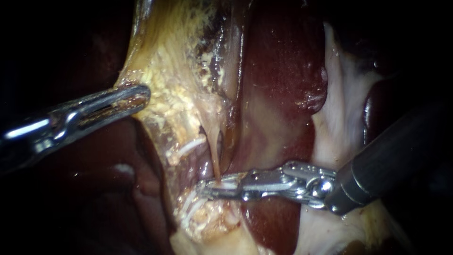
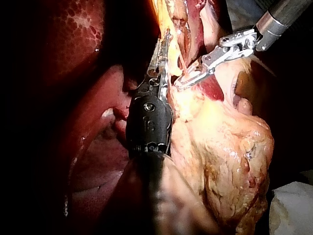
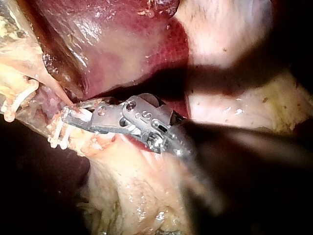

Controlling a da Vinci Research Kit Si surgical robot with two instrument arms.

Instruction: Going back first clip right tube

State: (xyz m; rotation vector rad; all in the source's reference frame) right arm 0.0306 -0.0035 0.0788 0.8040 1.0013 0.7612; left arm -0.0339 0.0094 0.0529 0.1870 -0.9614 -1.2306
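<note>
A thin tan tube hangs down from the yellow fatty tissue between the liver lobes. My right instrument comes in from the right; its slender jaws lie at the tube's lower end with a narrow gap between them and a white clip showing in that gap. The right wrist view shows the same jaws just under the tube. My left instrument is shut on the edge of the yellow tissue and holds it to the left, as also shown in the left wrist view.
Another white clip sits on tissue left of the tube, and white clip legs lie below the right jaws. Dark red liver fills the middle, with pale tissue to its right. A white cloth lies beside the yellow mass.
</note>
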